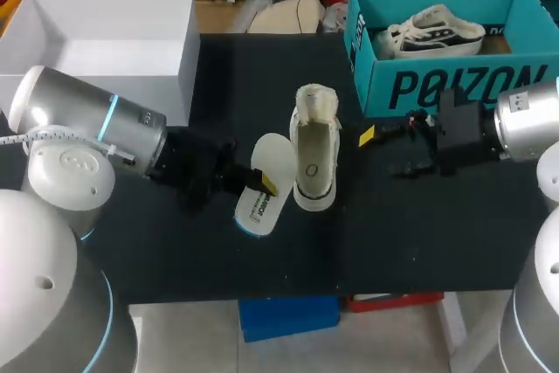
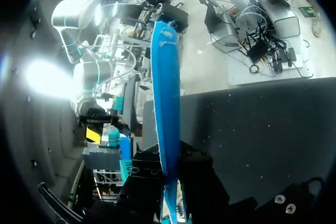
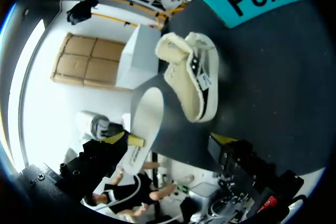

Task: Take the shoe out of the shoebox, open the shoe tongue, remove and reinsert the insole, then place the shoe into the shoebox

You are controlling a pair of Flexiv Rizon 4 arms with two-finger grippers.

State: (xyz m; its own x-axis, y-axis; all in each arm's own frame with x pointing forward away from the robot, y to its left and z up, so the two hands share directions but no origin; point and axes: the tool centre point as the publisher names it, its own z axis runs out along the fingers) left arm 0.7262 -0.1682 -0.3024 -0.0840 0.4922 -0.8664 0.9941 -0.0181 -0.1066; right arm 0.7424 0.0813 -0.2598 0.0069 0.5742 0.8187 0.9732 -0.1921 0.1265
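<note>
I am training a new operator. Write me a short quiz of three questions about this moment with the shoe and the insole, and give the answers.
1. True or false: the white insole with a blue underside is inside the cream fleece-lined shoe on the black table.
2. What does the left gripper hold? A) the insole B) the shoe C) nothing
3. Fill in: the black and white sneaker lies ___ the teal cardboard shoebox.
Key: 1 false, it is out, beside the shoe; 2 A; 3 inside.
</note>
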